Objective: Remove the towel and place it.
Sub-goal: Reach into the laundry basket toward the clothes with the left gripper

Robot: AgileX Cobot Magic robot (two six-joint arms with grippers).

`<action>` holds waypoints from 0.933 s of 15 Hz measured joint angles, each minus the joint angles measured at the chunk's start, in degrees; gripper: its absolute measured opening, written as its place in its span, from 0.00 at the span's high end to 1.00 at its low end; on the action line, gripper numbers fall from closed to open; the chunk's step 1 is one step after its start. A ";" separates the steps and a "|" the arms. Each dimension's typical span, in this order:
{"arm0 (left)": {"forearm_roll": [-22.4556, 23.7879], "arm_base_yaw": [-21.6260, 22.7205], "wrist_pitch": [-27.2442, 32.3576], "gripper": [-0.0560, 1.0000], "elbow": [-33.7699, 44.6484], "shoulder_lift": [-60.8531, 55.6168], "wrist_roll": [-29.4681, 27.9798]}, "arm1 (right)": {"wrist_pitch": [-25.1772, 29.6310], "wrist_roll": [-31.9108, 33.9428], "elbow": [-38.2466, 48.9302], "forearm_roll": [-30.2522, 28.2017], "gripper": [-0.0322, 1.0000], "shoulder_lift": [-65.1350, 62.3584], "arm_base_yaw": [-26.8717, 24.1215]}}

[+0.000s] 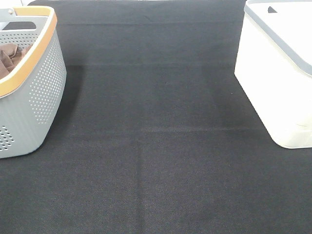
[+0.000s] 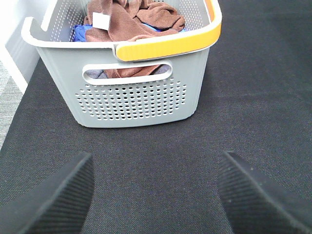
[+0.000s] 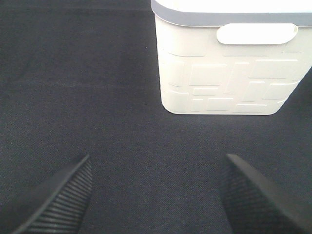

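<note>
**Edges and walls keep plenty out of sight**

On the left, the basket [image 1: 34, 92] runs off the overhead picture's edge, and its wall covers nearly all of the towel [image 2: 117, 34]; just a brown scrap peeks out. From the left wrist the basket's far end is cropped. Where the towel stops and other brown folds begin, can't tell! A blue cloth [image 2: 80, 33] lies mostly buried. On the right, the white bin [image 1: 273, 83] is clipped too, its inside unseen. The left gripper [image 2: 156, 195] and right gripper [image 3: 156, 195] show finger ends only.

I see a matt black woven mat [image 1: 161, 161], rough-grained. The basket [image 2: 131, 102] is matt grey perforated plastic with a glossy yellow rim [image 2: 165, 46]; the towel [image 2: 117, 34] is fuzzy brown cloth. The white bin [image 3: 219, 78] is smooth plastic with embossed blocks.
</note>
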 joint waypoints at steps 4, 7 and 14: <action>0.00 0.00 0.00 0.30 0.00 0.00 0.00 | 0.00 0.00 0.00 0.00 0.29 0.00 0.00; 0.00 0.00 0.00 0.30 0.00 0.00 0.00 | 0.00 0.00 0.00 0.00 0.29 0.00 0.00; 0.00 0.00 0.00 0.30 0.00 0.00 0.00 | 0.00 0.00 0.00 0.00 0.29 0.00 0.00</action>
